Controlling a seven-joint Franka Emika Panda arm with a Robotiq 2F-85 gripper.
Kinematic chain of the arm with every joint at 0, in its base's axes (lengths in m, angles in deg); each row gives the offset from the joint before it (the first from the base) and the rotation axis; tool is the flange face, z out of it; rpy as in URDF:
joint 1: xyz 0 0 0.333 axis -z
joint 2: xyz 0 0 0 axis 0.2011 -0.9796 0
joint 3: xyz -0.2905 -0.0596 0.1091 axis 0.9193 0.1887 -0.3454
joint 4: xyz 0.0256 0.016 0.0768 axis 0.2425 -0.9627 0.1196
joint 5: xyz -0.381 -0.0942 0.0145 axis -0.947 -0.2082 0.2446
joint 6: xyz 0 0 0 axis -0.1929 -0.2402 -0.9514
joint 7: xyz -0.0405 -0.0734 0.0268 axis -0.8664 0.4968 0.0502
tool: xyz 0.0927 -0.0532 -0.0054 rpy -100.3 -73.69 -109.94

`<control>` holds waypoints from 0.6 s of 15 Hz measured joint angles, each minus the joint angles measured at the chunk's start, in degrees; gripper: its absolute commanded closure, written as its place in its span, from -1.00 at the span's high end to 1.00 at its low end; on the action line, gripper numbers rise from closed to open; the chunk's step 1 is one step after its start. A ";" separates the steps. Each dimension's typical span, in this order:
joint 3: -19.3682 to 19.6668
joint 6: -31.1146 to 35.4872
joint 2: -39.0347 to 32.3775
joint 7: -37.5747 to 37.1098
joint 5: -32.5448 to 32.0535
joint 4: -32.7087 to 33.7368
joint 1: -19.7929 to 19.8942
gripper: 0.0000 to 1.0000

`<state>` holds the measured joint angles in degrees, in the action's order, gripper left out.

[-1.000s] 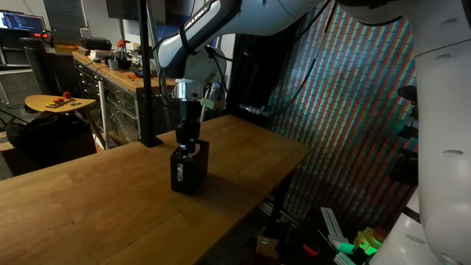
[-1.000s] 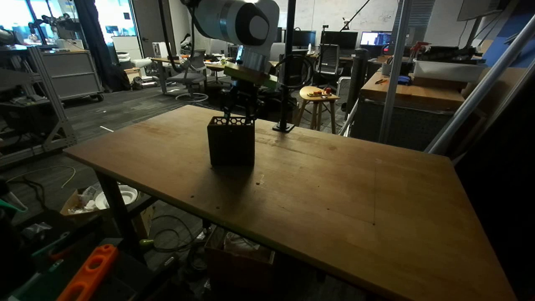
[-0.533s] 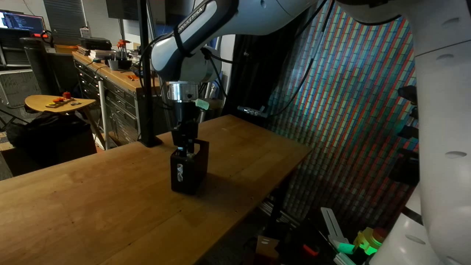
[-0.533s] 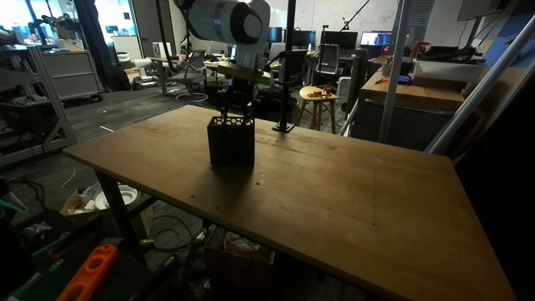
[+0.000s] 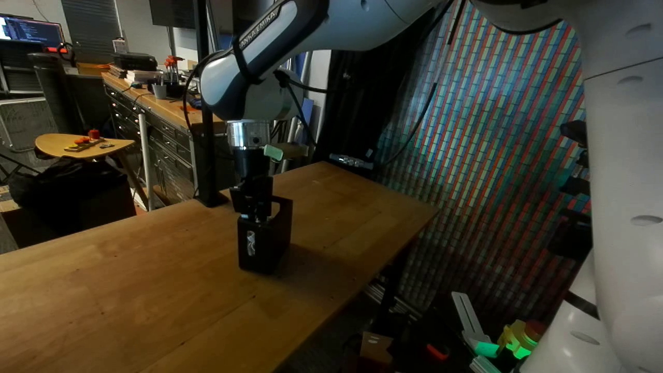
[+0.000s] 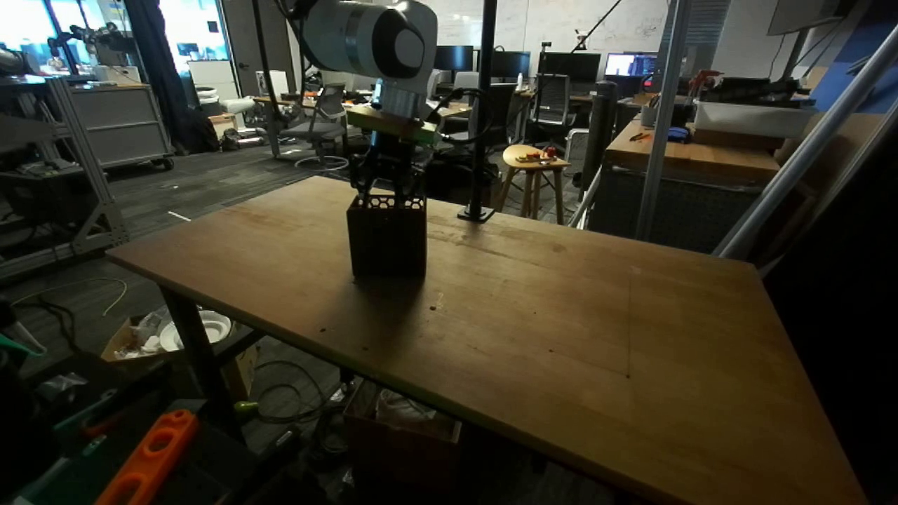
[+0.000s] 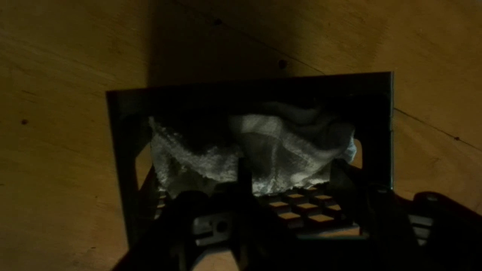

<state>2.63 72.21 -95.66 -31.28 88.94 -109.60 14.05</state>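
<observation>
Upright on the wooden table (image 6: 533, 294) stands a black box (image 6: 387, 242) with an open top and hexagon-shaped holes in a side wall. A crumpled grey-white cloth (image 7: 278, 146) lies inside it, visible best in the wrist view. My gripper (image 7: 292, 165) points down into the box's mouth, fingers apart, with cloth and lattice wall showing between them. Both fingertips appear near or against the cloth's edge; the dark picture hides whether they touch it. In both exterior views the gripper (image 5: 255, 215) meets the box's top rim, its tips partly hidden by the walls.
A black post (image 6: 478, 175) rises from the table's edge close to the arm and box. Beyond the table are a small wooden stool (image 6: 534, 160) and a drawer cabinet (image 5: 166, 140). A cable (image 5: 435, 88) hangs from the arm.
The arm and gripper have moved left in both exterior views and sunk lower into the box's mouth. The box has shifted very slightly left. The fingers' spread looks about the same.
</observation>
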 measured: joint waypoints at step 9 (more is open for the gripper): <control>0.15 4.30 1.33 -0.58 0.03 -4.19 0.15 0.20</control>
<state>2.78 76.51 -94.33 -31.86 88.97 -113.79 14.20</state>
